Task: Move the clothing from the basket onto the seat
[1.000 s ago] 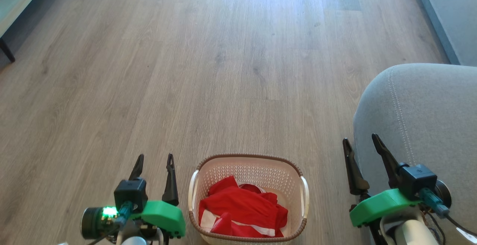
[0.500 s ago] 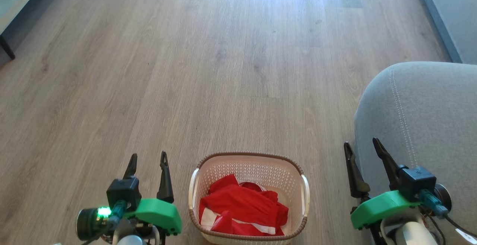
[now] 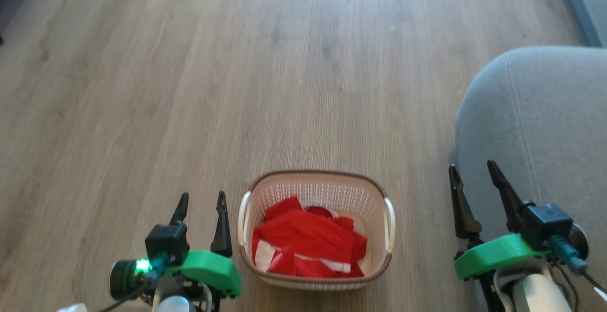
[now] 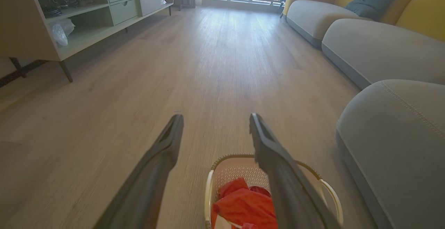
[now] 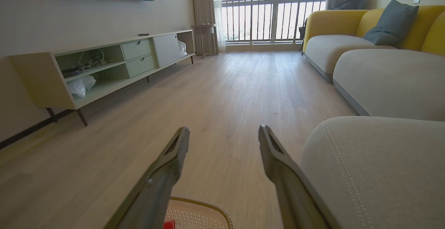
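Left gripper (image 3: 202, 195) noted at my lower left: fingers apart, empty, hovering over the wood-plank floor (image 3: 237, 89) just beside the left handle of the laundry basket (image 3: 313, 173). Right gripper (image 3: 471, 165) at my lower right, with fingers likewise spread and empty, close by the rounded front edge of the grey sofa (image 3: 545, 127). Basket stands upright on the floor between my two grippers, near the sofa but apart from it. Red clothing (image 3: 308, 236) lies crumpled inside the basket, all of it within the brown rim, white bands showing toward its near side. Sofa edge carries a line of pale stitching. My right wrist view records a low media cabinet (image 5: 104, 69) along the left wall and a grey pillow (image 5: 391, 25) on a farther, yellow-backed sofa section
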{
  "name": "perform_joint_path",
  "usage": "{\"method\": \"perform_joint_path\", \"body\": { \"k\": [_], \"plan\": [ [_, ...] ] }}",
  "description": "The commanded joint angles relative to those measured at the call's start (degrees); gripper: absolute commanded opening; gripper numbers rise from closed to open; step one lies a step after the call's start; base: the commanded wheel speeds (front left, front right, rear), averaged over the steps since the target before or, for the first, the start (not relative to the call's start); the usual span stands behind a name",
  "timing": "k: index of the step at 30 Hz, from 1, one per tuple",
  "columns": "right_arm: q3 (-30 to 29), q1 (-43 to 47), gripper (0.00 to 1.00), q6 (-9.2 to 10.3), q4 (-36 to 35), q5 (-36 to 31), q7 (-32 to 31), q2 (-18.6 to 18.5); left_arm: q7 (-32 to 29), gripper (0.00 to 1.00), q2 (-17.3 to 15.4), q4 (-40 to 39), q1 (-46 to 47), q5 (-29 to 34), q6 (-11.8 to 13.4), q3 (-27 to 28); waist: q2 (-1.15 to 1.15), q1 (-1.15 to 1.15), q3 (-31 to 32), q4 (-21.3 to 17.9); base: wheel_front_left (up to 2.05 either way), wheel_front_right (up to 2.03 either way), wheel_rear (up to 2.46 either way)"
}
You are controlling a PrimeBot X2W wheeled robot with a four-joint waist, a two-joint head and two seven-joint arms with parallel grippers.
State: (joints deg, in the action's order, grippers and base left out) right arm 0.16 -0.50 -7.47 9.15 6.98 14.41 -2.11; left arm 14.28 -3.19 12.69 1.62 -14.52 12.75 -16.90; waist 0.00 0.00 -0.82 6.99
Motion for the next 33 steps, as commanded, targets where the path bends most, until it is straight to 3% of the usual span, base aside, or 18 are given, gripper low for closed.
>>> {"method": "perform_joint_path", "body": {
  "k": [1, 19, 28, 33],
  "plan": [
    [1.0, -2.8, 1.0, -0.02, -2.3, -0.7, 0.6, -0.8, 0.7, 1.0, 0.3, -1.4, 4.2, -0.5, 0.0, 1.5, 0.0, 0.0, -3.3, -0.4, 0.0, 0.0, 0.0],
    [-2.1, -11.0, 1.0, -0.02, -16.6, -6.2, 0.6, -1.5, 0.7, 1.0, 0.3, 8.1, 26.5, -0.3, -1.8, -7.7, 0.0, 0.0, -33.6, -3.5, 0.0, 0.0, 0.0],
    [-2.4, -13.6, 1.0, -0.02, -18.2, -7.9, 0.6, -1.2, 0.7, 1.0, 0.3, 23.6, 37.5, 1.4, -5.2, -13.0, 0.0, 0.0, -42.9, -6.3, 0.0, 0.0, 0.0],
    [-1.5, -14.9, 1.0, -0.02, -20.1, -8.4, 0.6, -0.9, 0.7, 1.0, 0.3, 34.6, 45.0, 4.9, -9.5, -17.5, 0.0, 0.0, -47.8, -8.1, 0.0, 0.0, 0.0]
  ]
}}
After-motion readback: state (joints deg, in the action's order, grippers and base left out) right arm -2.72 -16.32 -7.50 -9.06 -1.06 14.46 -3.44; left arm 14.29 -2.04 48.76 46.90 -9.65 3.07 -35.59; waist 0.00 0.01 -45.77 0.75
